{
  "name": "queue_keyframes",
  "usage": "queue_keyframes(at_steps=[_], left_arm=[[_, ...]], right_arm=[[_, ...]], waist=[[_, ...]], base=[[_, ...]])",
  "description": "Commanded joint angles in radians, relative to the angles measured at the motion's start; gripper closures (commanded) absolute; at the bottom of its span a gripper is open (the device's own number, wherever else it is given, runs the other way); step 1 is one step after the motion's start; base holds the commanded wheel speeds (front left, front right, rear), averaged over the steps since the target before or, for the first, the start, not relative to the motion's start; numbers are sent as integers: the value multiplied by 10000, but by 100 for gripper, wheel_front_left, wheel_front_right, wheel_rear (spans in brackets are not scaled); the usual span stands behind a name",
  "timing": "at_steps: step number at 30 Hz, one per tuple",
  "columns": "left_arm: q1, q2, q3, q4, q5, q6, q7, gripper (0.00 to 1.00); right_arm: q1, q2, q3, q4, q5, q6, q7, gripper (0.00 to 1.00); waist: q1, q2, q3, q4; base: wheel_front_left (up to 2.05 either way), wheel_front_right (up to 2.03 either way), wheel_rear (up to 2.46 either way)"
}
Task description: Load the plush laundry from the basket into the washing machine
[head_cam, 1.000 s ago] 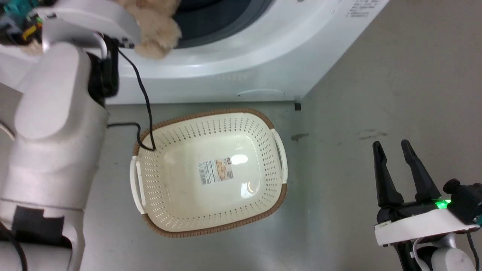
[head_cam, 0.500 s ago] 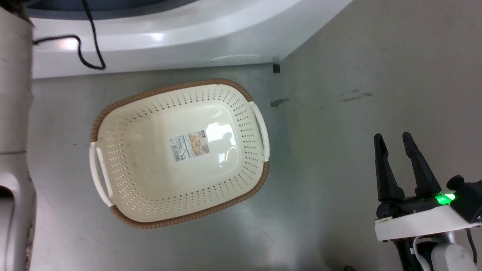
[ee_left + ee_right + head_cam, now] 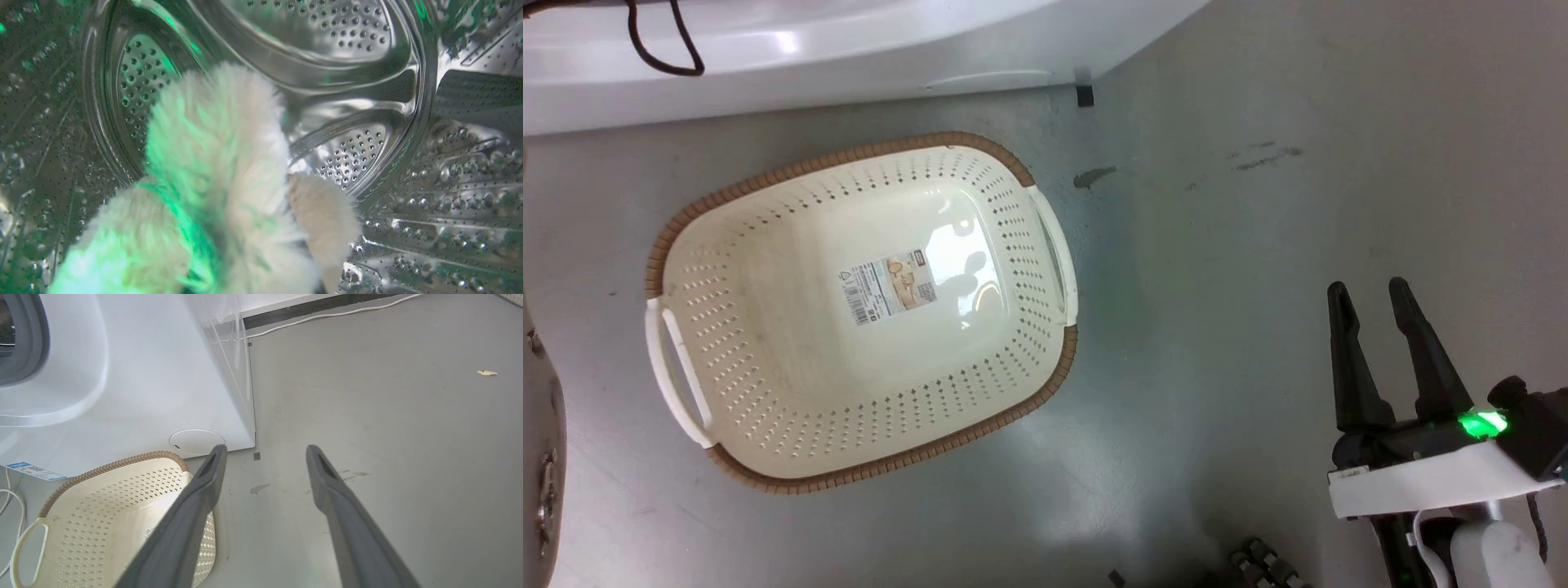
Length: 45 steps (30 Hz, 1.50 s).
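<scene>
Moved on into the washer drum, the soft, light plush toy is pinched deep in its fur by the left gripper; the right gripper is left spread.

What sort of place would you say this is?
Most likely a laundry area, perhaps a test room: a white front-loading washing machine stands on a bare grey floor, a perforated basket sits before it, and plush laundry is inside the steel drum.

Laundry area: white washing machine, basket on grey floor.
</scene>
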Motion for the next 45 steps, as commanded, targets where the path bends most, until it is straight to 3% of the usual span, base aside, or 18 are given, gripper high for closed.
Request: queue_keyframes(at_steps=[1,13,15,16,17,34,45], left_arm=[[-210,9,48,-54,126,35,-93,100],[-582,47,124,791,190,7,-40,100],[-691,30,120,1074,164,67,84,55],[-743,9,130,1199,124,74,135,11],[-783,-11,118,1327,100,66,198,0],[-917,-645,-48,2215,-113,-324,-47,0],[908,-1317,-45,1373,203,-469,-93,0]], right_arm=[[-174,-16,31,13,78,8,-94,0],[-175,-16,106,111,160,8,-232,0],[-194,-16,83,115,158,8,-241,0],[-203,-16,68,112,155,8,-244,0],[-208,-16,49,106,147,8,-247,0],[-358,-16,-195,-110,-184,8,-22,0],[-506,-16,-403,-272,-530,8,331,0]], waist=[[0,-1,118,-61],[0,-1,484,-211],[0,-1,514,-213],[0,-1,525,-209],[0,-1,528,-198],[0,-1,259,421],[0,-1,-827,1123]], base=[[0,0,0],[0,0,0],[0,0,0],[0,0,0],[0,0,0],[0,0,0],[0,0,0]])
